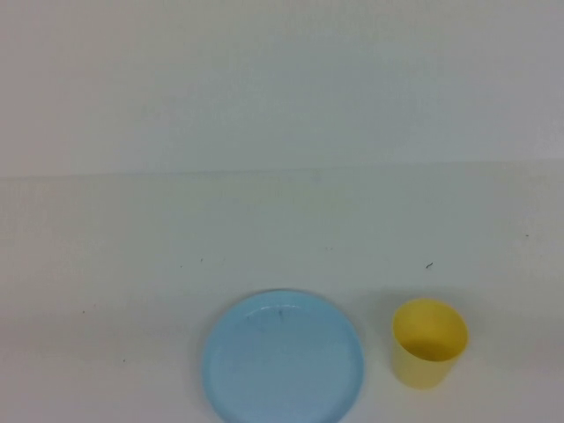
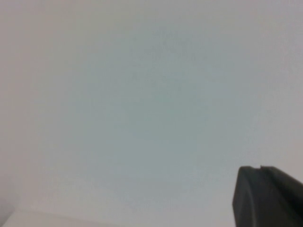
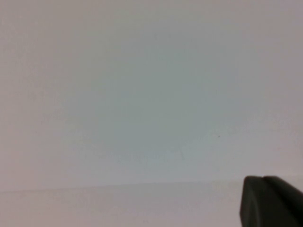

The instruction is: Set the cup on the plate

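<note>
- Left pincer (image 2: 267, 196): only one dark finger shows in its own wrist view.
- Right pincer (image 3: 270, 201): likewise, one dark finger in its wrist view.
- Neither arm appears in the high view.

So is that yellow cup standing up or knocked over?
Upright. The cup shows its open mouth facing up, beside the plate. Left gripper and right gripper show only in their wrist views.

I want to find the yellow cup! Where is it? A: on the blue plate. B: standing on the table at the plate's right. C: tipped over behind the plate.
B: the cup stands upright on the table, apart from the plate, at its right.
</note>
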`<action>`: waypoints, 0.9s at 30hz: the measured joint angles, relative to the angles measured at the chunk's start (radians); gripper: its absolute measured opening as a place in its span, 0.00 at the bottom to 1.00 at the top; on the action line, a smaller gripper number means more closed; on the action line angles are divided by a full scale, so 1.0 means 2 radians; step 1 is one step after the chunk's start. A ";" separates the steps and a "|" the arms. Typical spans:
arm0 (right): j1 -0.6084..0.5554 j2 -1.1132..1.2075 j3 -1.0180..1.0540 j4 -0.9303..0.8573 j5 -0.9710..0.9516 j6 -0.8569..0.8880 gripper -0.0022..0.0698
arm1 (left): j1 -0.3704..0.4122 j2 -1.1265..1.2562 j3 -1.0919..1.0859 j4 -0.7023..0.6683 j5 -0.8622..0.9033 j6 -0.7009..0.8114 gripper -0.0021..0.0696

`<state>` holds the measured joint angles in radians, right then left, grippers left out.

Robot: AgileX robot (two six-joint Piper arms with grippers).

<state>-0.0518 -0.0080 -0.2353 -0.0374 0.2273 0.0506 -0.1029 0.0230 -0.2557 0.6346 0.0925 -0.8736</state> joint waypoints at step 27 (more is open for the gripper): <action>0.000 0.124 -0.073 0.078 0.155 -0.102 0.03 | -0.177 0.243 -0.147 0.170 0.296 0.037 0.03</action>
<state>-0.0518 0.2392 -0.3822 0.1192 0.5377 -0.1543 -0.4576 0.5082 -0.5497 0.9737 0.6854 -0.8006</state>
